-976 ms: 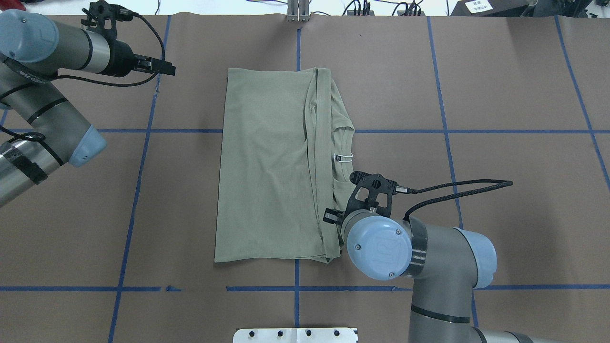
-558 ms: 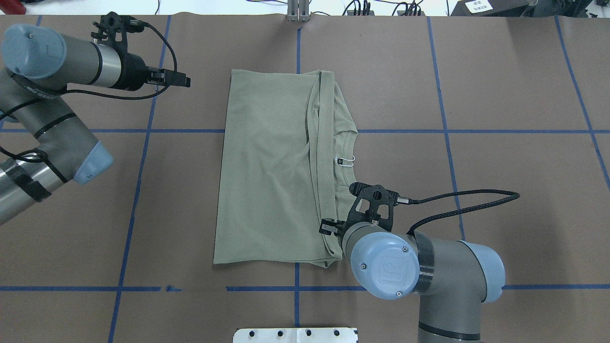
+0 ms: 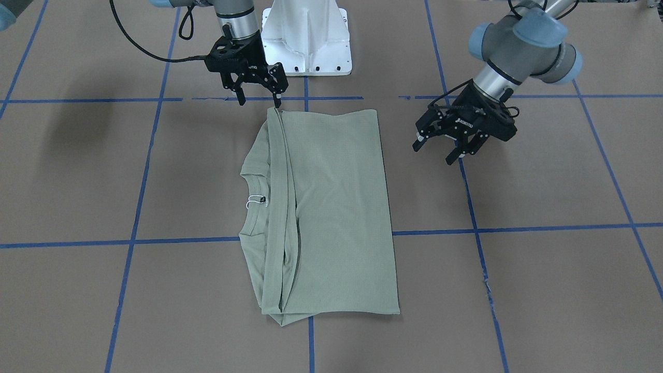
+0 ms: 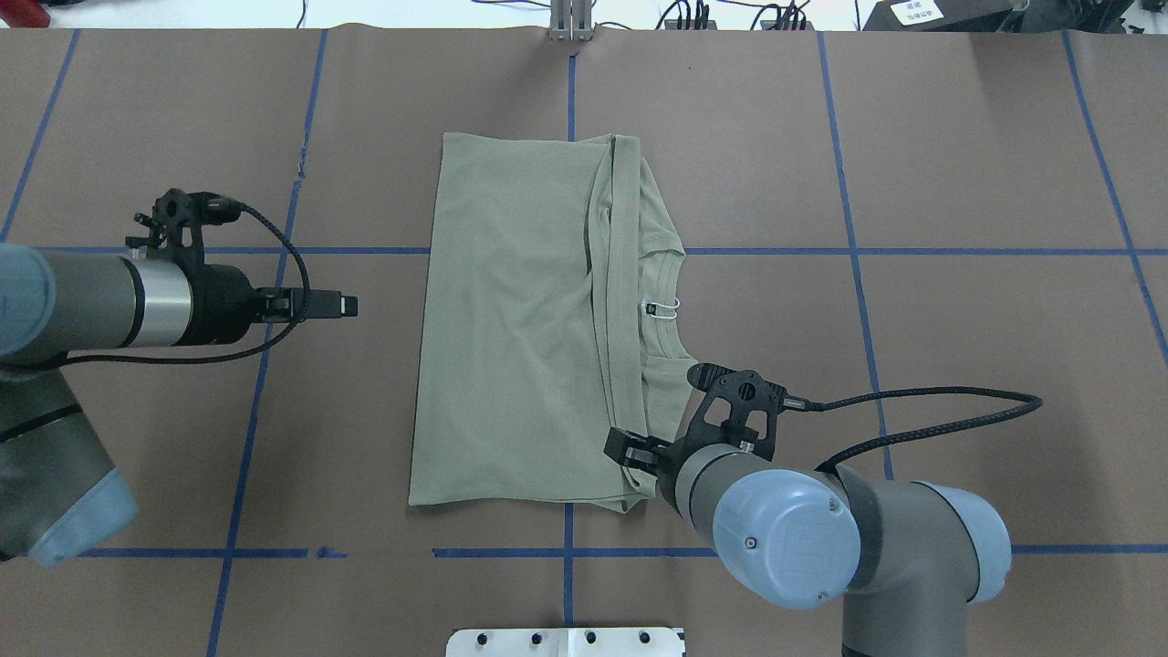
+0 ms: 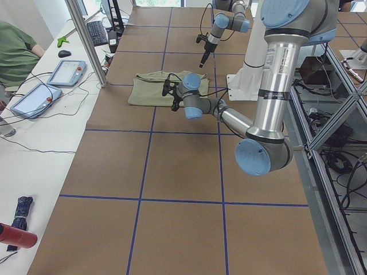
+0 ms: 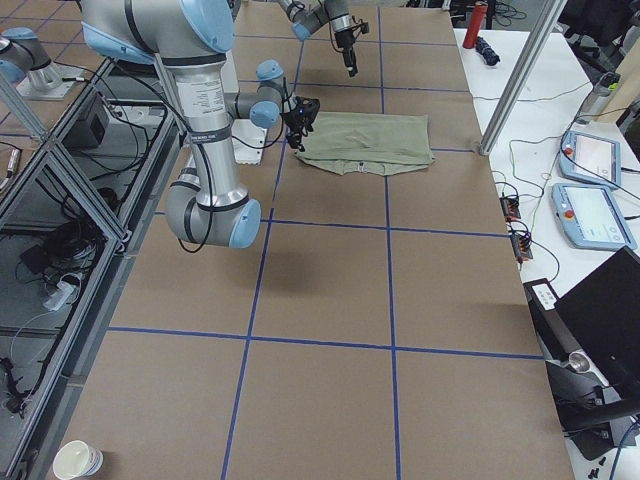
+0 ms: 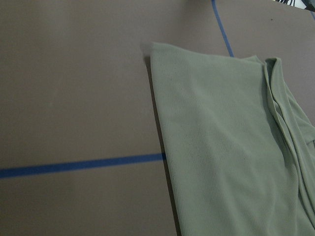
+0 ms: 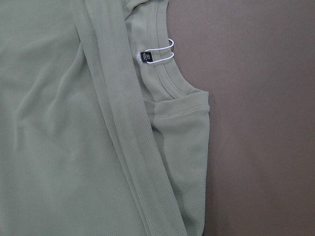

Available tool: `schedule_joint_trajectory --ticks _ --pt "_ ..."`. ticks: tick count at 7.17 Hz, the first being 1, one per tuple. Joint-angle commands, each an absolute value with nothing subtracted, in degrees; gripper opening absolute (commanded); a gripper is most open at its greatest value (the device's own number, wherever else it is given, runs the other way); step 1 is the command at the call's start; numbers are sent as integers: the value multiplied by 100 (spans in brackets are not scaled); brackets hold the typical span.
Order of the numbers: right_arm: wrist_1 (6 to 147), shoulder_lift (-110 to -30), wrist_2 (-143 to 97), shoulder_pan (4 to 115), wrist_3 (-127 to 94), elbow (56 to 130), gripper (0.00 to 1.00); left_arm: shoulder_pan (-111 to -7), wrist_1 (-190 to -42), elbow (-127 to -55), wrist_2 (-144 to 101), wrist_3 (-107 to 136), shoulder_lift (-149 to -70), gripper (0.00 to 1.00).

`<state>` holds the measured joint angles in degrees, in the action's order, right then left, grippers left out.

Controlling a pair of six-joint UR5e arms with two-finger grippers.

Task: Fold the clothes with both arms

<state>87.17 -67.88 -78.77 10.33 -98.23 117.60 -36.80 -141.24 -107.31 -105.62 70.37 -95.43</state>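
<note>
A pale sage-green shirt lay flat in the middle of a brown paper-covered table, already folded into a tall rectangle. Its long axis ran straight away from the robot. The collar, with a white loop tag, opened toward the robot's right, where a narrow folded band ran lengthwise beside it.

The right end effector hung at the shirt's corner nearest the robot on the collar side, fingers spread and holding nothing. One fingertip sat just beside the corner edge; whether it touched the cloth could not be told.

The left end effector was also spread and empty. It stood apart from the opposite long edge, over bare table, pointing toward the shirt's middle.

The right arm was clearly the nearer. A fold along the long axis would likely need each arm at one near corner, so the left one probably had farther to travel.
</note>
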Motion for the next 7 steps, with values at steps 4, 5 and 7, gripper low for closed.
schedule_joint_trajectory --ticks 4,5,7 --pt "10282 -5819 -7928 1055 -6819 11155 77 -3410 -14142 -11057 -10415 7154 -9220 100" --pt "10248 -5810 -7928 1055 -6133 11023 68 -3401 -14142 -11057 -10424 7146 -9220 100" --pt "10213 -5688 -7954 1046 -5644 10724 60 -3401 -14142 -11057 -10424 7146 -9228 100"
